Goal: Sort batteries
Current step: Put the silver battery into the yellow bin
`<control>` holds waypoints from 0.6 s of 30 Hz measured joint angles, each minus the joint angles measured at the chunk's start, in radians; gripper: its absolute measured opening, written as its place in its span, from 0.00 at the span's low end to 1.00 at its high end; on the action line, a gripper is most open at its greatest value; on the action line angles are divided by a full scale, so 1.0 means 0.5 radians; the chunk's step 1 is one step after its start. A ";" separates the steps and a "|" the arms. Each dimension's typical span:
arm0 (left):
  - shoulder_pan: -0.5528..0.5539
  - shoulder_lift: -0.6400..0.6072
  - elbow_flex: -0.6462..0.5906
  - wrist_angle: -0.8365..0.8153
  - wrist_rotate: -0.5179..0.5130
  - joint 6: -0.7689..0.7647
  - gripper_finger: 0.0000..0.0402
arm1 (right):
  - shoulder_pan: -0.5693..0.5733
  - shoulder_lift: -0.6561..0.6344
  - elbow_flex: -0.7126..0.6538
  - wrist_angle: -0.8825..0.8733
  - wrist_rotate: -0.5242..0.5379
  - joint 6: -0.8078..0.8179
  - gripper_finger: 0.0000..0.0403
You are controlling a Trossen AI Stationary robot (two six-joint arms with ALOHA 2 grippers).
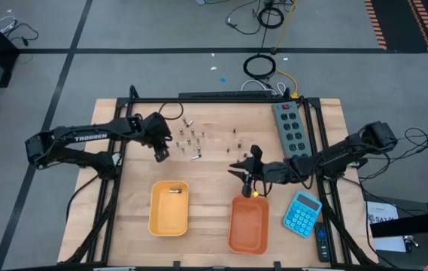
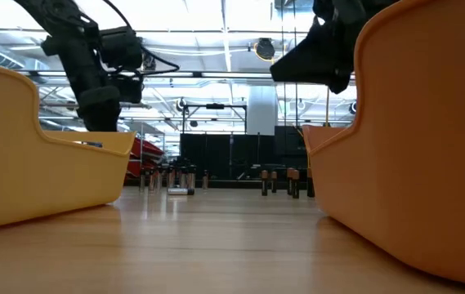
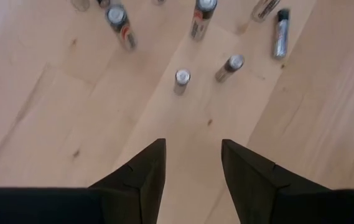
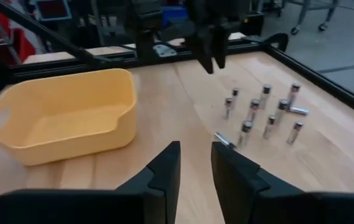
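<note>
batteries (image 1: 192,138) mostly upright, two lying flat

Grey floor (image 1: 161,30), loose cables (image 1: 262,64), bright ceiling lights (image 2: 224,16).

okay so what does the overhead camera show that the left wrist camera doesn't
Only the high view shows the yellow tray with one battery in it, the orange tray, the blue calculator, the power strip, and the right gripper above the orange tray's far end. Only the left wrist view shows the battery end caps up close, such as one upright cell. Both show the left gripper, open with nothing between its fingers, near the loose batteries.
</note>
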 joint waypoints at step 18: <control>0.302 0.006 0.030 -0.074 0.162 0.046 0.41 | -0.101 -0.006 0.000 -0.019 -0.119 -0.025 0.20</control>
